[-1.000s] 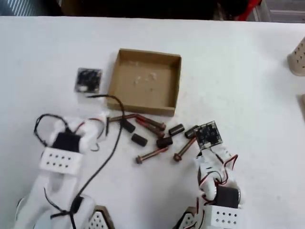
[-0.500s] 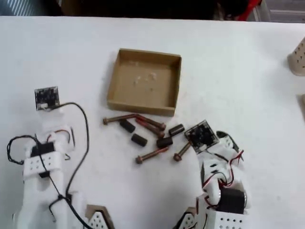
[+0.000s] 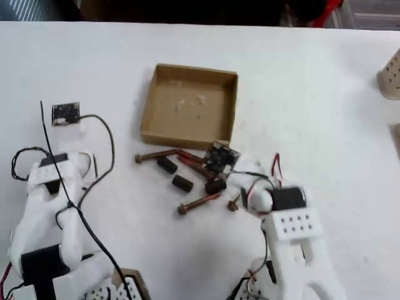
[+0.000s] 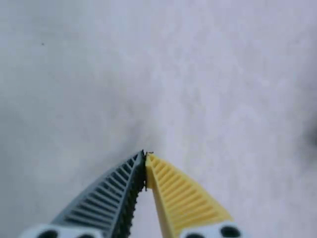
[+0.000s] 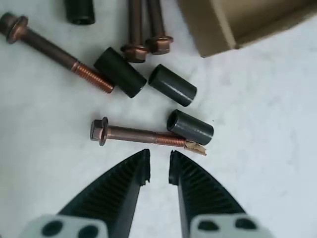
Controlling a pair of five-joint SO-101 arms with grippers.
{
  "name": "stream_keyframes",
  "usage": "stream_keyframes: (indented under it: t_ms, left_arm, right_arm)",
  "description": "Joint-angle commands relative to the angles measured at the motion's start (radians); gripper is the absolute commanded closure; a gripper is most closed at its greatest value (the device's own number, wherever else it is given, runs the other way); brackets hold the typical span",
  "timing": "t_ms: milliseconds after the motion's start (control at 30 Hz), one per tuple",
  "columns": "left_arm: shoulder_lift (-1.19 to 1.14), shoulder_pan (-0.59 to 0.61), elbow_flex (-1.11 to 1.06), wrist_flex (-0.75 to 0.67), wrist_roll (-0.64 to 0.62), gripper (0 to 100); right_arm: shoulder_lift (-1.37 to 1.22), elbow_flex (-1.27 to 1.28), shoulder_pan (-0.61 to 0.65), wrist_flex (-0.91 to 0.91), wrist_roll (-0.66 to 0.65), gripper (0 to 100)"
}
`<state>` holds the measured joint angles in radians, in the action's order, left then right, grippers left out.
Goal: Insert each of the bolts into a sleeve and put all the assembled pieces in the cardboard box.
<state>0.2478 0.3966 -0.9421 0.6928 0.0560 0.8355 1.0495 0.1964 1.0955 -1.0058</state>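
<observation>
The left gripper [image 4: 145, 159] hangs over bare tabletop [image 4: 223, 74], fingers pinched together on nothing, while near the cardboard box [image 3: 185, 139] the right gripper [image 5: 158, 171], fingers narrowly parted, faces a bolt [image 5: 133, 134] whose tip meets a sleeve [image 5: 190, 127]: rigid, likely heavy, prone to roll, best pinched mid-shank.

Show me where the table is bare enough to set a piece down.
Bare table lies right of the cardboard box, and between the box and the left gripper. Crowded: the near side of the box, where bolts and sleeves lie by the right gripper.
</observation>
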Motion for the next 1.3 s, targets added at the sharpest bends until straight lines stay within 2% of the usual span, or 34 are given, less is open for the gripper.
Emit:
stream_keyframes:
  t_ms: [0, 133, 200, 400, 633, 900, 1067, 1267]
  left_arm:
    - [-0.002, 0.008, 0.046, 0.009, 0.011, 98]
    - [-0.002, 0.008, 0.046, 0.009, 0.011, 98]
    - [-0.002, 0.008, 0.046, 0.009, 0.011, 98]
    - [-0.002, 0.007, 0.048, 0.009, 0.011, 98]
    - [-0.002, 0.007, 0.049, 0.009, 0.011, 98]
    - [-0.002, 0.007, 0.049, 0.009, 0.011, 98]
    - [-0.002, 0.007, 0.051, 0.008, 0.011, 98]
    - [-0.002, 0.007, 0.051, 0.008, 0.011, 98]
  right_arm:
    - [-0.196, -0.118, 0.016, -0.019, -0.226, 92.4]
    - [-0.358, -0.193, 0.018, -0.024, -0.405, 83.3]
    - [-0.415, -0.239, 0.018, -0.024, -0.453, 82.9]
    - [-0.522, -0.427, 0.022, -0.018, -0.466, 83.0]
    - [-0.633, -0.457, 0.125, -0.027, -0.466, 83.0]
    - [-0.799, -0.519, 0.108, -0.088, -0.468, 83.6]
    - [-0.857, -0.534, 0.093, -0.082, -0.534, 90.8]
    - [-0.923, -0.540, 0.077, -0.094, -0.543, 87.2]
